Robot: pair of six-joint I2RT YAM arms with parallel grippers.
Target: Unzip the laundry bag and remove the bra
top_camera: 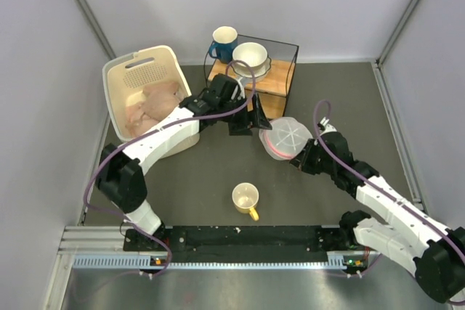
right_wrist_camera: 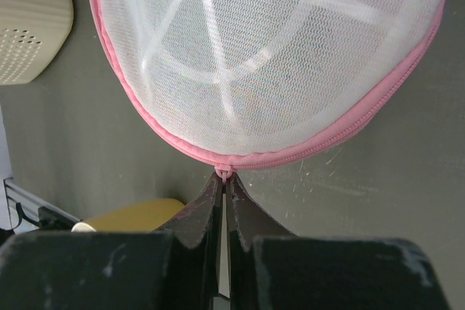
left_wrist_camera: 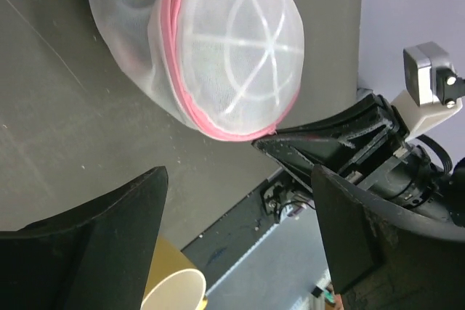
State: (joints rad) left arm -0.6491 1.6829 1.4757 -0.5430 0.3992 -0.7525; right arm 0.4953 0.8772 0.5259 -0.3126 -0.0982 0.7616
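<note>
While closed tip to tip on the small pink zip pull point(right_wrist_camera: 224, 172), hold the right gripper point(right_wrist_camera: 224, 184) pinched hard. Seen from the right wrist with no gap between the jaws and the pull caught at their very ends. Judged a thin hold, liable to slip if tugged away from the bag. Draw along the pink zip rim point(right_wrist_camera: 131, 117), following its curve, not straight out across the worktop point(top_camera: 341, 99). Found zipped on both sides of the pull as far as visible, so unzipping rated as barely begun, if at all.

Located: the laundry bag point(top_camera: 285, 137), a little right of the middle of the worktop, spoked mesh face turned up, well apart from every edge. Cannot make out the bra as a shape; only a faint pink tint behind the mesh.

Noted: the left gripper point(top_camera: 253, 117) spread wide, holding nothing, just beside the bag on its far-left side, not seen touching it. Bring it in to pin or pinch the rim away from the pull before drawing the zip. Otherwise expect the light bag to slide or turn with the pull rather than open.

Also on the worktop: the yellow mug point(top_camera: 245, 198) toward the near edge and the cream basket point(top_camera: 116, 99) at the far left corner, both apart from the bag. Rated as no obstruction to a short zip stroke.
</note>
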